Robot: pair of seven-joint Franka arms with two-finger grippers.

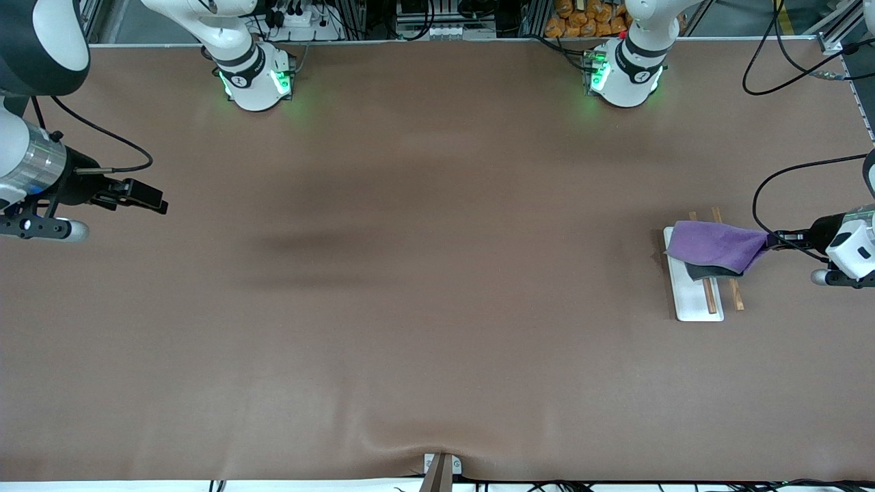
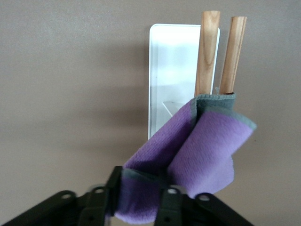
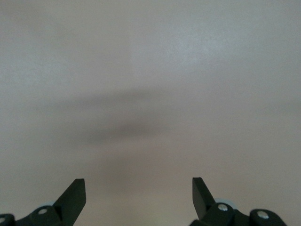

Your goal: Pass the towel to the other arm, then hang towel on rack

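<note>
Nearest, the white rack [image 1: 692, 295] carries my limp, light purple towel [image 1: 714, 247], its corner between my left pincer's [image 1: 779, 240] parted fingers, grip uncertain; my right pincer [image 1: 147, 198] waits apart.

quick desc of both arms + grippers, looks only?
Both arms are white with black joint bands and green-lit bases. The left gripper has black fingers on a white wrist box, with a looping black cable. The right gripper is black below a silver wrist segment, also trailing a black cable.
</note>
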